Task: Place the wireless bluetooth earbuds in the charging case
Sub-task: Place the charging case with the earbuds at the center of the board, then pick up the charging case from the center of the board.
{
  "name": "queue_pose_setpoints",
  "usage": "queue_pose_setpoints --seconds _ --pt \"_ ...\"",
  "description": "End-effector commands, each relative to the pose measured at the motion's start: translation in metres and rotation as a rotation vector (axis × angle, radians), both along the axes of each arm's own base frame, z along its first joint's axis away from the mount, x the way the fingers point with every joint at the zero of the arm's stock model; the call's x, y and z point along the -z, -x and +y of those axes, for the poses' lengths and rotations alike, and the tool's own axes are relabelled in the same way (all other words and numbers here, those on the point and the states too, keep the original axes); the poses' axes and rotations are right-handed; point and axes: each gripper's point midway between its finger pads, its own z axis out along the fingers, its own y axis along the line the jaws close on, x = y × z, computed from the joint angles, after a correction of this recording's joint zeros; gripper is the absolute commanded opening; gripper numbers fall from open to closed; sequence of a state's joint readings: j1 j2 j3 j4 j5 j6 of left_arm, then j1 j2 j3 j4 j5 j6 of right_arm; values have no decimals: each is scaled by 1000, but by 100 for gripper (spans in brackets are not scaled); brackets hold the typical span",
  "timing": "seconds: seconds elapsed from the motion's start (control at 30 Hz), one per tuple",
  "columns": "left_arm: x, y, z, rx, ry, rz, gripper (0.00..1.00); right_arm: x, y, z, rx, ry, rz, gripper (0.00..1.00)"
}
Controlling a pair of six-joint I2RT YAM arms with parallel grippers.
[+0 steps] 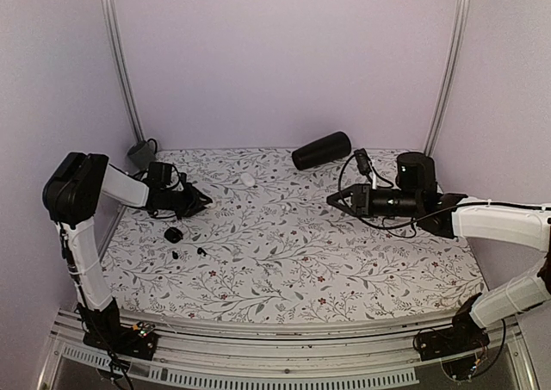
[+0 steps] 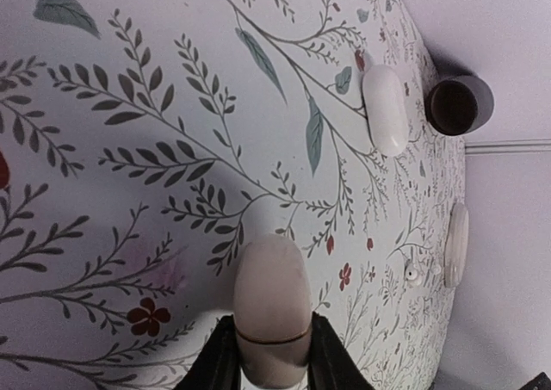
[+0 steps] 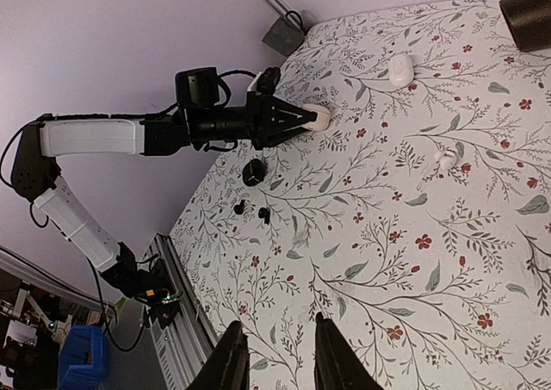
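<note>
The left gripper (image 2: 271, 354) is closed on a pale case (image 2: 271, 295). It pinches the near end of the case at the bottom of the left wrist view. The case is shaped like a pill and has a thin line around it, so its lid looks shut. It is held low over the table (image 1: 344, 261), on the left side of the top view. I cannot tell if it touches the table.

The right gripper (image 3: 274, 355) is on the right side of the top view. Its two fingers stand a little apart, and nothing is between them.

The black earbuds (image 1: 176, 254) lie on the table at the lower left of the top view. They are near each other but not touching, and no gripper touches them. Just above them sits a round black thing (image 1: 173, 234).

So no bud is in a case yet. I think the job is near its start. A lid has to be opened, and then both buds have to be picked up and put in.

Some things are hard to tell. I cannot say which case belongs to the black buds. It could be the pale one being held, or the white case (image 2: 385, 110) at the upper right of the left wrist view. The round black thing could be a case too. The buds are too small to show which way they face.
</note>
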State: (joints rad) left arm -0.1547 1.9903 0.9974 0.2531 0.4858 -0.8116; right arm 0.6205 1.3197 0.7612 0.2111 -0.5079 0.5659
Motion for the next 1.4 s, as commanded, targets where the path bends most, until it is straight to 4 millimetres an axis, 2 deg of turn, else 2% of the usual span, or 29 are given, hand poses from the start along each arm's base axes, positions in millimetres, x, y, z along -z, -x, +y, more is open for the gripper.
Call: queue_pose_setpoints --seconds 0.0,0.2,0.23,0.3,0.33,0.37,0.57,0.6,0.67,0.73,0.77,0.87,1.0,1.13,1.2,1.37 --pt "2 -2 9 -17 -38 22 27 -23 -7 6 -14 -37 -45 28" --pt "7 1 18 -41 -70 41 32 -33 -10 11 -38 -35 -42 29" --pt "-6 0 18 -46 -71 13 33 -35 -11 12 -40 -32 -46 29" --pt "-12 0 20 -52 -80 3 35 -37 -13 14 -45 -26 -54 29" --pt "-13 0 22 -57 -87 0 43 -39 -14 14 -45 -25 -58 29" --pt "-15 0 22 -60 -90 -3 47 -39 -14 15 -45 -22 -62 29" --pt "-20 4 28 -84 -113 -13 55 -36 -16 15 -47 -14 -54 31" --pt "-21 5 29 -88 -117 -15 58 -35 -16 15 -48 -14 -51 31" --pt "-24 6 31 -95 -125 -21 79 -34 -15 15 -50 -14 -47 33" --pt "-26 8 35 -102 -141 -25 94 -33 -14 14 -49 -12 -40 34" --pt "-28 8 36 -104 -153 -30 96 -32 -14 14 -47 -9 -38 35" --pt "-37 12 40 -109 -185 -48 96 -32 -11 11 -44 -3 -34 40" --pt "-61 16 46 -118 -255 -105 96 -31 -8 4 -23 14 -47 43" --pt "-77 28 59 -150 -374 -138 96 -36 -5 -4 4 21 -82 47" --pt "-78 40 72 -186 -455 -117 96 -38 -3 -5 4 17 -84 48" --pt "-73 77 84 -272 -530 -102 96 -38 0 -4 -12 -2 -81 49"
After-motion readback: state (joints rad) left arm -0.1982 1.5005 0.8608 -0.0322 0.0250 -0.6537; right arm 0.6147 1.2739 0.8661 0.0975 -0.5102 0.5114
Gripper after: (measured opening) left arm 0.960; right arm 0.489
